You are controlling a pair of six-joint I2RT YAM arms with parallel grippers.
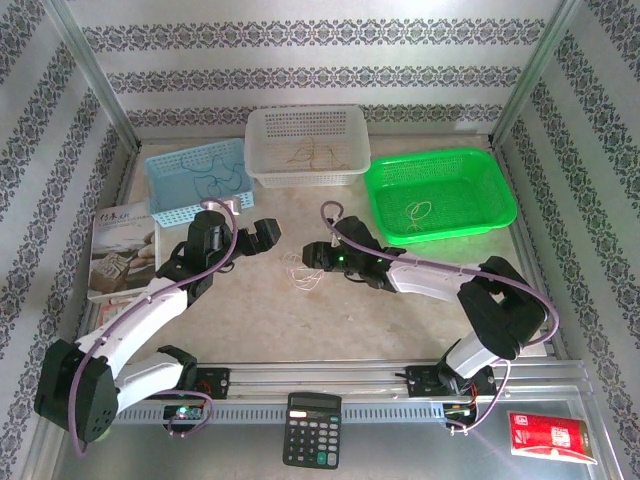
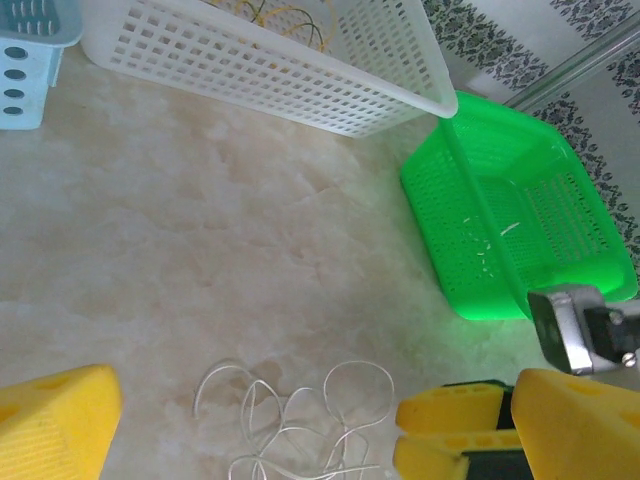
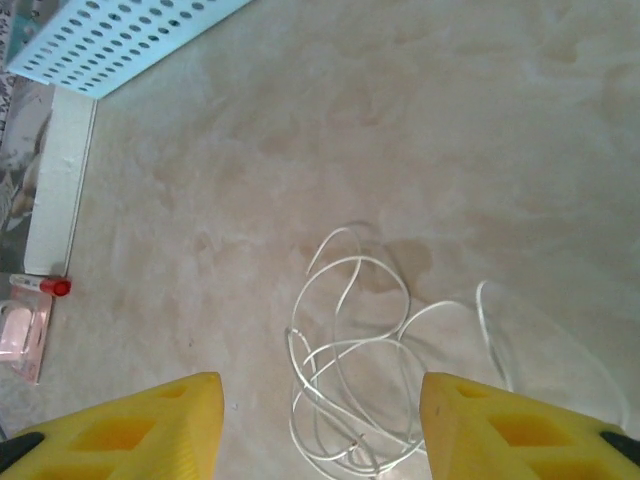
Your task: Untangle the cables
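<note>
A tangle of whitish cables (image 1: 300,272) lies on the table between the two arms. In the right wrist view its loops (image 3: 330,348) rest flat on the table between my right gripper's (image 3: 320,400) spread yellow fingers (image 3: 150,425), and neither finger touches them. My right gripper (image 1: 312,255) is open, just right of the tangle. My left gripper (image 1: 262,232) hovers behind and left of it, jaws wide open and empty. Its view shows the loops (image 2: 300,420) between the left gripper's (image 2: 315,410) fingers (image 2: 55,420), with the right gripper's yellow fingers (image 2: 450,430) beside them.
Three baskets stand at the back, each holding a cable: blue (image 1: 165,195), white (image 1: 345,170), green (image 1: 480,200). A book (image 1: 120,250) lies at the left. A calculator (image 1: 312,430) and a red packet (image 1: 552,437) sit in front of the rail (image 1: 330,380).
</note>
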